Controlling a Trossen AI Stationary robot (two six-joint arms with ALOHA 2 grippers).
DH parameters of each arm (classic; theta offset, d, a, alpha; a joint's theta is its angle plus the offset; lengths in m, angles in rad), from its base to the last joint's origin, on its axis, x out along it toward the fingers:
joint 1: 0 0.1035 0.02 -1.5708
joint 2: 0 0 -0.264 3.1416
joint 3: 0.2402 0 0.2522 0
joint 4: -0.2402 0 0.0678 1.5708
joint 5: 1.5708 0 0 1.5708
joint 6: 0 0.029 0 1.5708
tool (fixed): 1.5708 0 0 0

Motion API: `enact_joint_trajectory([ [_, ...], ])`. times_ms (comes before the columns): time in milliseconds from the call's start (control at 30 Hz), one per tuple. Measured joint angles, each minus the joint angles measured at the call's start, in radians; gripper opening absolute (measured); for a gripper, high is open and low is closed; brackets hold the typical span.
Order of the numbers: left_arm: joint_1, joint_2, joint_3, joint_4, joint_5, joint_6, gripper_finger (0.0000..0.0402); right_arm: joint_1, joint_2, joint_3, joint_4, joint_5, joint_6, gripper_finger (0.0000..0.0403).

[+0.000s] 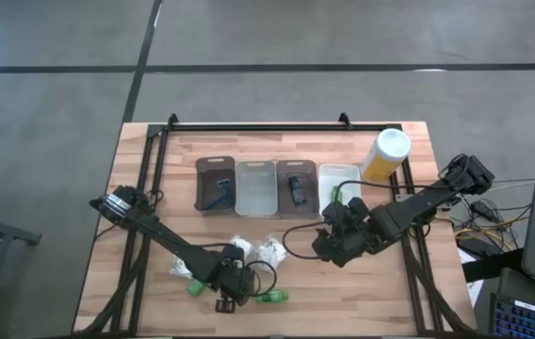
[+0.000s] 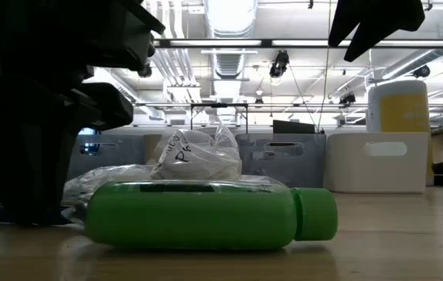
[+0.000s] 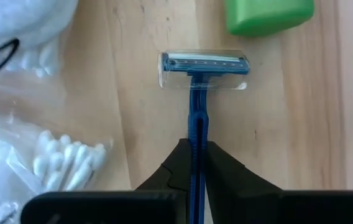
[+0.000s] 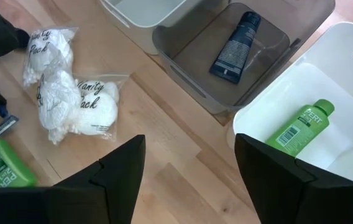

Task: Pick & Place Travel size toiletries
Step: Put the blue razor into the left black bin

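My left gripper (image 3: 195,149) is at the table's near side (image 1: 228,287), shut on a dark blue razor (image 3: 196,112) with a clear cap over its head (image 3: 204,70). Green little bottles (image 2: 206,215) (image 1: 272,297) (image 1: 195,287) lie on their sides next to it. White crinkly bundles of cotton swabs (image 4: 71,93) (image 1: 249,250) rest on the wood. My right gripper (image 4: 189,180) hovers open near the white tray (image 4: 350,81), touching nothing. That tray holds a green bottle (image 4: 304,127). My left gripper pinches the razor's thin blue handle (image 3: 196,134) between its two fingers, some way below the head. The handle runs straight out from between the fingertips, along them. The capped head (image 4: 4,124) is low over the wood; I cannot tell whether it touches it.
Four trays stand in a row at mid-table: a grey one with a blue razor (image 1: 217,188), a clear one (image 1: 256,186), a grey one with a black tube (image 4: 235,46), and the white one. A tall yellow bottle (image 1: 385,155) stands at the far right.
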Motion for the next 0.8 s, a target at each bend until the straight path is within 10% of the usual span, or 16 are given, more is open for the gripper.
enact_joint_trajectory([
  [433, -0.023, -0.163, 0.0, -0.054, -0.07, -0.218, 0.0026, 0.001, 0.0, 0.0, 0.0, 0.0, 0.0, 0.0268],
  [800, -0.003, -0.419, 0.0, -0.28, -0.434, -0.732, 0.0027, 0.0, 0.0, 0.0, 0.0, 0.047, 0.049, 0.0241],
])
